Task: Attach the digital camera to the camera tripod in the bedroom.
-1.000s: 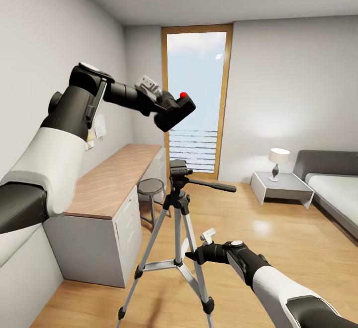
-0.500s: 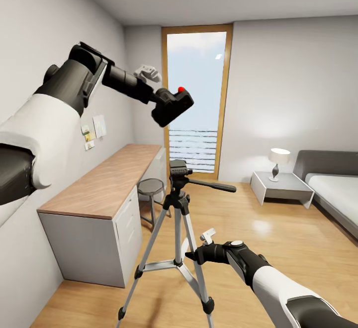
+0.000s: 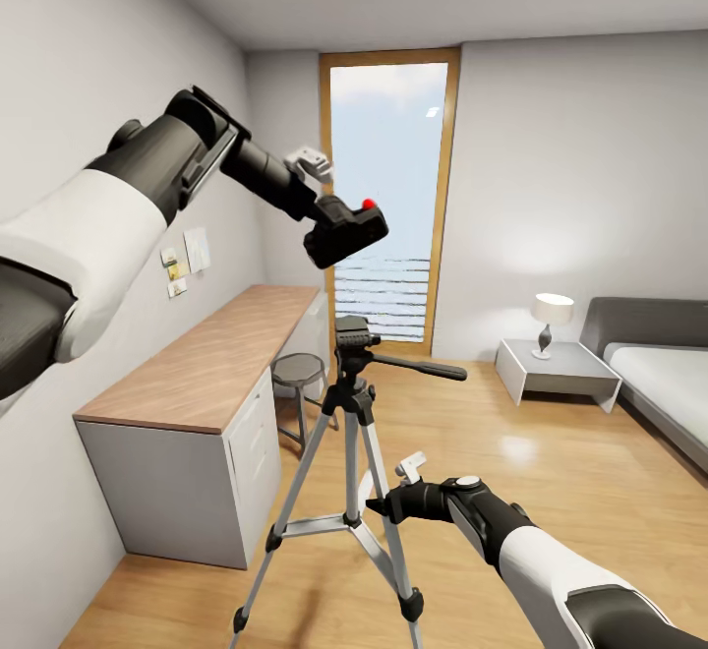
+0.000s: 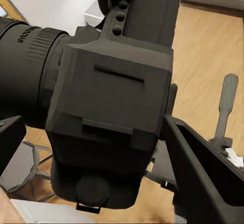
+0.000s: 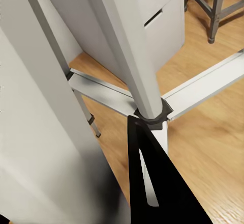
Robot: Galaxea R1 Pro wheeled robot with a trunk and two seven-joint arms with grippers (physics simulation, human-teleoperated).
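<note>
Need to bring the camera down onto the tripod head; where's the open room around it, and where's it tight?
Open air lies between the digital camera in the left gripper and the camera tripod head. Its window side is free. Tight: pan handle rightward, right gripper at the legs.

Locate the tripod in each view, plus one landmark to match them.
Head view: camera tripod stands centre, below the digital camera held by the left hand.
Left wrist view: its pan handle and head peek out past the camera body.
Right wrist view: a leg and the centre brace joint, close up.
Shared landmark: wood plank floor.
</note>
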